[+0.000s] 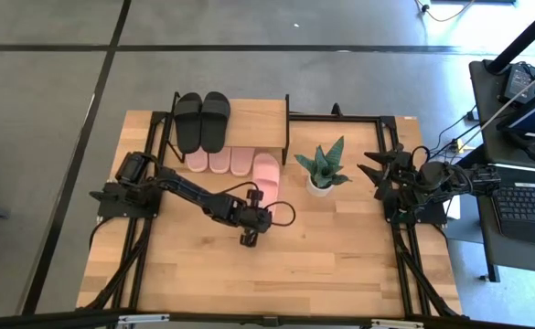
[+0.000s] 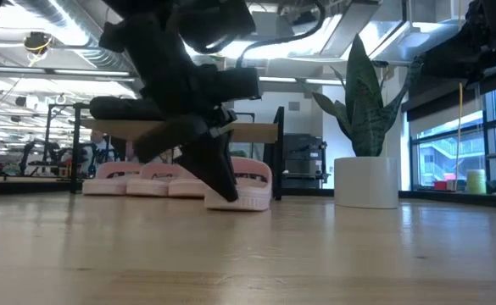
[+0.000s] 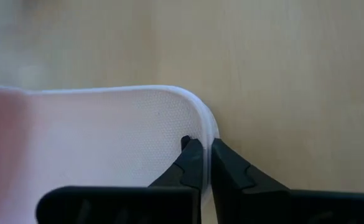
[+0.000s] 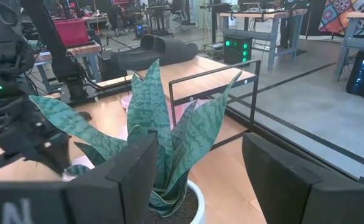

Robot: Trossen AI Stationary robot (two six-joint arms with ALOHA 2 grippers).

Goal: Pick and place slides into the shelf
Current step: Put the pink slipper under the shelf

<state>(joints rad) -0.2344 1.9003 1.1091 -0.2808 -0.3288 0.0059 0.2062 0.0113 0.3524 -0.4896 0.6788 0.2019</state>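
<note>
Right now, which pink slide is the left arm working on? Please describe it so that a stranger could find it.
Start at the shelf at the table's far edge, with two black slides on its top board. Below it lies a row of pink slides. The wanted pink slide ends that row on the potted plant's side; unlike the others it juts out toward the table's middle, and the left end effector pinches its rim.

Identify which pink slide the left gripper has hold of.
The rightmost pink slide, sticking out farther from the shelf than the three tucked beside it. The left gripper is shut on its rim nearest the table's front.

Overhead, table-level, two wrist close-ups
</note>
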